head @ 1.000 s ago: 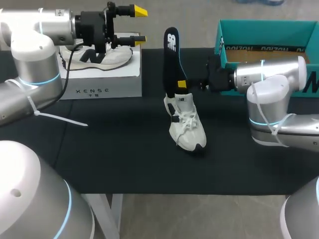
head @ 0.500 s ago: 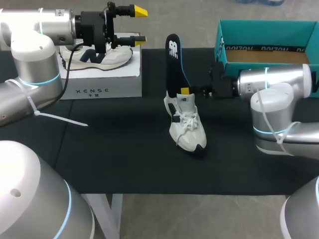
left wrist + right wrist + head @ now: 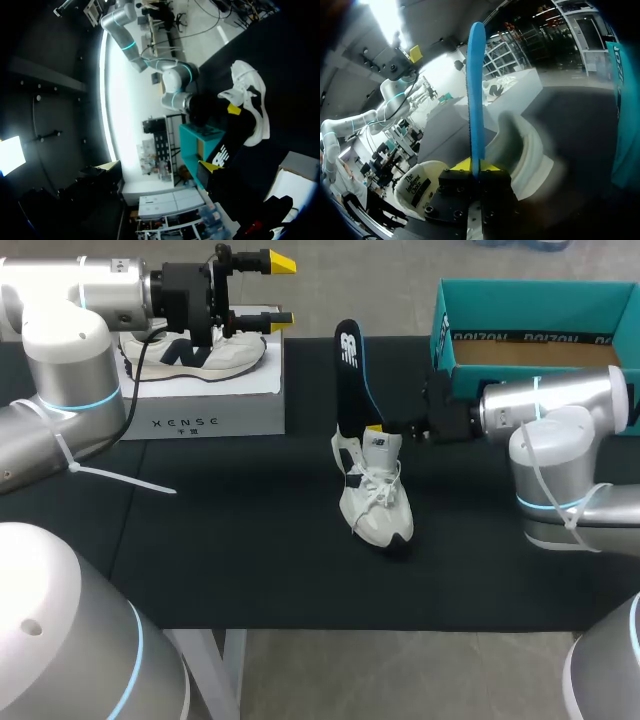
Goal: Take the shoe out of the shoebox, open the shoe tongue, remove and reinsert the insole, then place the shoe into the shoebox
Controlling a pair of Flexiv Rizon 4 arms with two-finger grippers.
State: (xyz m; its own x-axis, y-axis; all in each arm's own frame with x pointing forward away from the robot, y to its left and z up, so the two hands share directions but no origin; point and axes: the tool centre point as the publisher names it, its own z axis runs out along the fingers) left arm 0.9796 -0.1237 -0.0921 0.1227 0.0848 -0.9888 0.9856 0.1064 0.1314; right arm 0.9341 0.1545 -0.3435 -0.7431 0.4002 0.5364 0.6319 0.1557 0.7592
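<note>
Across the whole scene, the black-topped desk point(image 3: 200, 560). At its far right, the teal shoebox point(image 3: 540, 302), open on top. At the far left, a white box point(image 3: 210, 405) with a second shoe point(image 3: 205, 355) on its lid.

Near mid-desk, well apart from both boxes, the shoe point(image 3: 375, 500): upright on its sole, toe toward the near edge, heel opening toward the far side. Rising from that opening, the insole point(image 3: 352, 370): long axis close to vertical, upper end leaning slightly away from the right arm, lower end at the collar, blue edge-on in the right wrist view point(image 3: 476, 90).

Right gripper point(image 3: 372, 427), in from the shoebox side, clamped on the insole's lower end just above the collar. Both yellow tips pressed to its faces in the right wrist view point(image 3: 475, 165), with the shoe point(image 3: 520, 150) right behind.

Left gripper point(image 3: 278, 288), fingers apart and holding nothing, above the white box, well away from the shoe.

Judged step: insole out or partly out, reinsertion next. Right arm far nearer, and already on it. Likely need: down along the long axis, then forward toward the toe. Open mat all round the shoe. Risk: nothing steadying the shoe, so possible tipping or sliding under the push.
</note>
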